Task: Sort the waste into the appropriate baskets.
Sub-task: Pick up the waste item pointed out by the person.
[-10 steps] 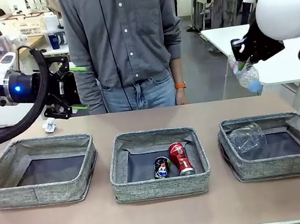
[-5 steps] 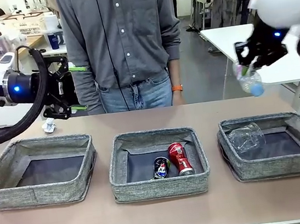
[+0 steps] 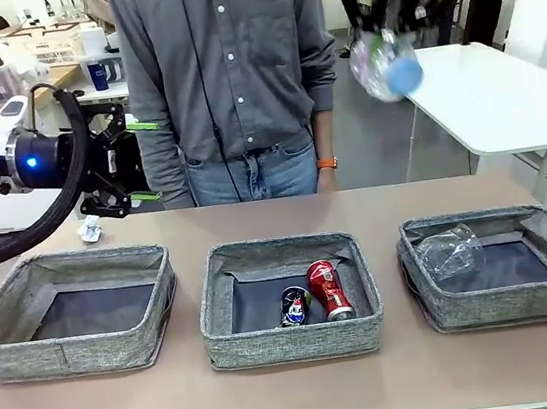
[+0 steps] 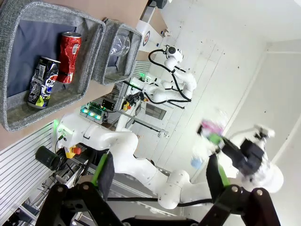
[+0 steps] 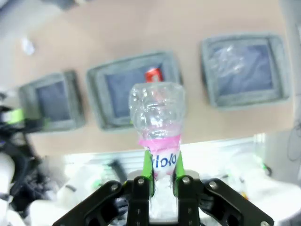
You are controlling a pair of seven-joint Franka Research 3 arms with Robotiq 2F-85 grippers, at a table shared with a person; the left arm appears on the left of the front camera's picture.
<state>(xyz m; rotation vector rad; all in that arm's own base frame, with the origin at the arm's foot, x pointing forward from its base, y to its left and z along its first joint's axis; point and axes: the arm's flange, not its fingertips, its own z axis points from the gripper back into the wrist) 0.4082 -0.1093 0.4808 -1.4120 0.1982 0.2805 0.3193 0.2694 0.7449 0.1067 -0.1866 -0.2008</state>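
High above the surface, the right gripper [image 5: 161,175] pinches the small clear bottle [image 5: 157,110] between its fingers, the left gripper [image 3: 137,162] spread wide; released from there, it could bounce past the right basket [image 3: 509,307].

right gripper [image 3: 393,22] motion-blurred, cut by top edge; bottle [image 3: 384,64] smeared too. dark blue can [image 3: 294,306] half hidden behind middle basket [image 3: 292,344] near wall. paper wad [image 3: 90,229] tiny.
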